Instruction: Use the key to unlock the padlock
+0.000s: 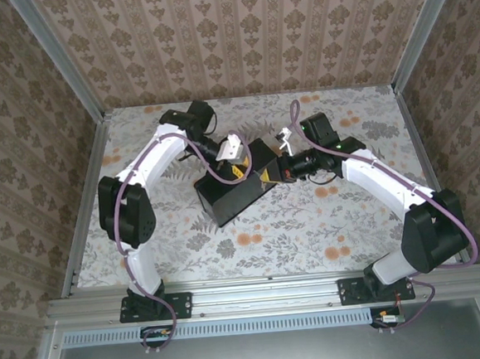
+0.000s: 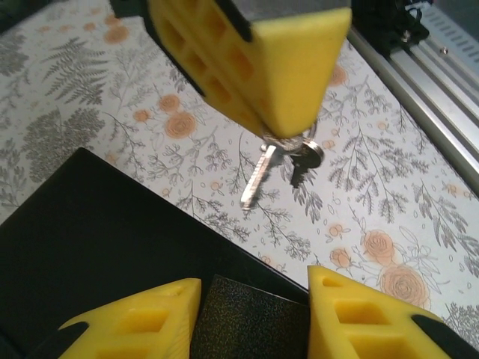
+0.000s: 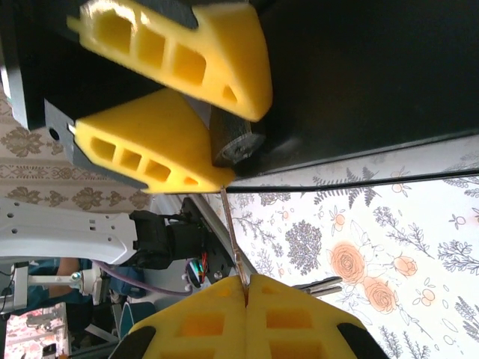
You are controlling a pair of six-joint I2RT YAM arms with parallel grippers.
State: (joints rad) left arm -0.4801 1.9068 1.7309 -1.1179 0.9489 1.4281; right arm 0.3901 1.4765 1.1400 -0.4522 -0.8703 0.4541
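The left arm (image 1: pixel 147 166) is bent inward over the floral tabletop (image 1: pixel 310 224), and its claw (image 2: pixel 254 278) is set at an edge of the black box (image 2: pixel 90 247). A dark, grainy piece (image 2: pixel 247 325) is clasped between the claw's two yellow fingers and appears to be touched by both. Whether this piece is the padlock cannot be told. The box is laid on the tabletop between the two arms, turned at an angle to the tabletop's edges.

Just right of the left claw, two keys are hung in the air above the tabletop. A silver key (image 2: pixel 258 176) is pointed downward, and a second, darker key (image 2: pixel 299 170) is seen close beside it. They are pinched by the right claw (image 3: pixel 247 280), whose fingers are pressed together with no gap. In the right wrist view the silver blade is seen edge-on, running from those closed fingertips to a spot just beside the lower finger of the left claw, near the dark piece. Whether blade and piece are touching cannot be told.

The right arm (image 1: pixel 390 184) is stretched in from the right, its claw faced toward the left one across a corner of the box.
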